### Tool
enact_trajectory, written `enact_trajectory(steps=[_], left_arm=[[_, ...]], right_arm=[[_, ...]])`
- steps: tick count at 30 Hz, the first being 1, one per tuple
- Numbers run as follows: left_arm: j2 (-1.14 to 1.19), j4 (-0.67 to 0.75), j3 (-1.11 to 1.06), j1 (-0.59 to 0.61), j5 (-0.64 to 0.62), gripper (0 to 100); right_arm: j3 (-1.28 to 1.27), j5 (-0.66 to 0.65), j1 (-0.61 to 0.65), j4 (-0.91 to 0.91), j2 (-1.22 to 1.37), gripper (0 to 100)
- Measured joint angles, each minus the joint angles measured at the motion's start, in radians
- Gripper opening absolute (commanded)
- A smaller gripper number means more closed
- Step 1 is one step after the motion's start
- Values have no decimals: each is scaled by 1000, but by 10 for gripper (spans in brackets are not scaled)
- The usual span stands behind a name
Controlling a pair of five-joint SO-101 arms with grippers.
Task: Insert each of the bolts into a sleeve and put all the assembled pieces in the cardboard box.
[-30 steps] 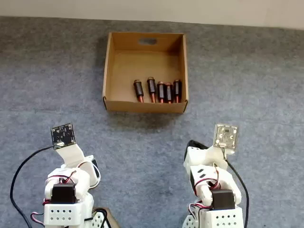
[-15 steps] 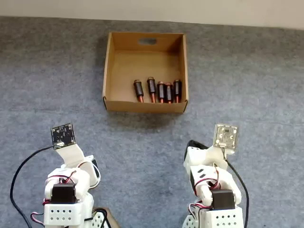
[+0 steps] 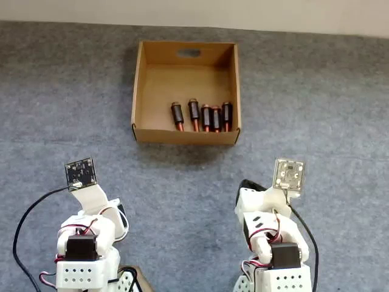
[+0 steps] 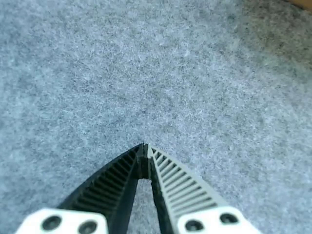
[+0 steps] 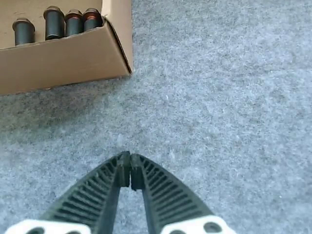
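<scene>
Five sleeved bolts [image 3: 206,116] in cardboard box [image 3: 176,82] — lined up by its near wall.
Both clenched, nothing held — left gripper [image 4: 145,150] & right gripper [image 5: 130,160] over grey carpet [image 3: 182,182], apart from box.

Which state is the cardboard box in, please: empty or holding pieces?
Not empty: five sleeved bolts lie side by side in the cardboard box, by its near wall.

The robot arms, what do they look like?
Both arms are white plastic with black motors and thin red wires. The left arm has a looping black cable and carries a dark square board; the right arm carries a pale board. The left gripper has one black and one grey ribbed finger; the right gripper is all black.
</scene>
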State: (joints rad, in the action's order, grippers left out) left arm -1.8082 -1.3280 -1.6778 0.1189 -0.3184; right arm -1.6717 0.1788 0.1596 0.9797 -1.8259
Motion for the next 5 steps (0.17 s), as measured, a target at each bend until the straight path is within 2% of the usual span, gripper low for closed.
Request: enact_trajectory(steps=[5], left_arm=[[0, 0, 0, 0, 0, 8]], right_arm=[[0, 0, 0, 0, 0, 9]])
